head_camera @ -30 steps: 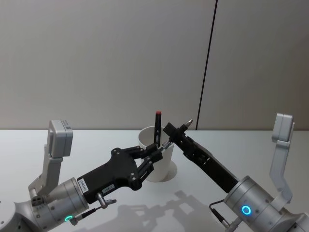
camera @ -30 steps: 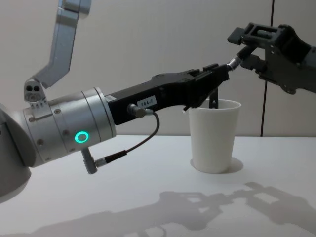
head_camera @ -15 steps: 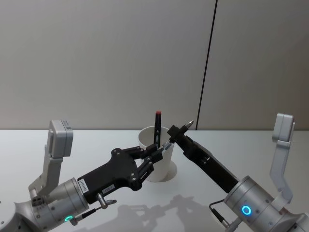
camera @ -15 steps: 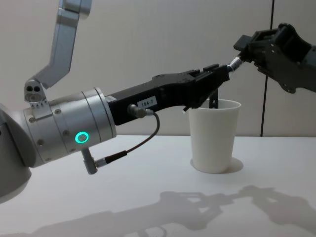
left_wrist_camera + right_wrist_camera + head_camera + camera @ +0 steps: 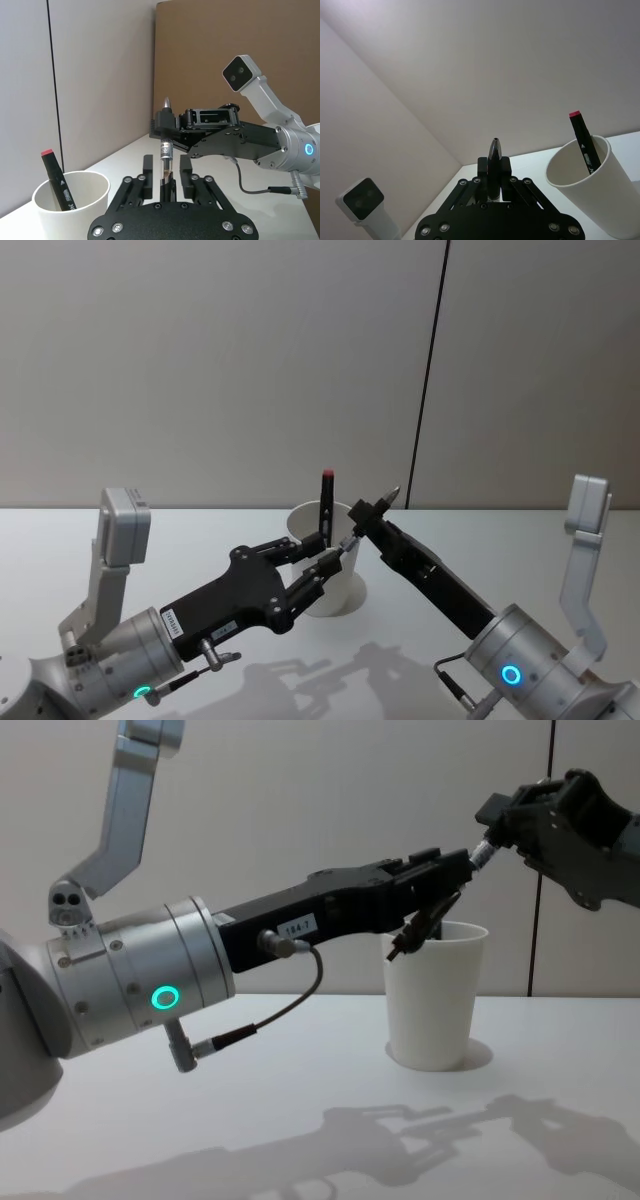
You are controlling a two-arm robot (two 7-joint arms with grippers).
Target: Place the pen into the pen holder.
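The left hand (image 5: pixel 335 552) is just opening, freeing the pen (image 5: pixel 165 150); the right hand (image 5: pixel 494 176) alone grips it, beside the cup (image 5: pixel 330 575), not yet inside.

cup mouth: the white tapered paper cup (image 5: pixel 327 565) already holds a black marker with a red cap (image 5: pixel 326 502), upright at its far wall; rest of the opening is free.
above cup: crowded. The black left gripper (image 5: pixel 333 553), fingers slightly parted, sits at the near-left rim; the black right gripper (image 5: pixel 363 515), clamped on a slim silver-tipped pen (image 5: pixel 165 155), sits just right of the rim.
between grippers: the pen runs into the gap of the slightly parted left fingers (image 5: pixel 147 176); no room to pass there.
table: the white tabletop (image 5: pixel 300 1120) near and left of the cup is bare.
far side: a plain wall behind the cup.
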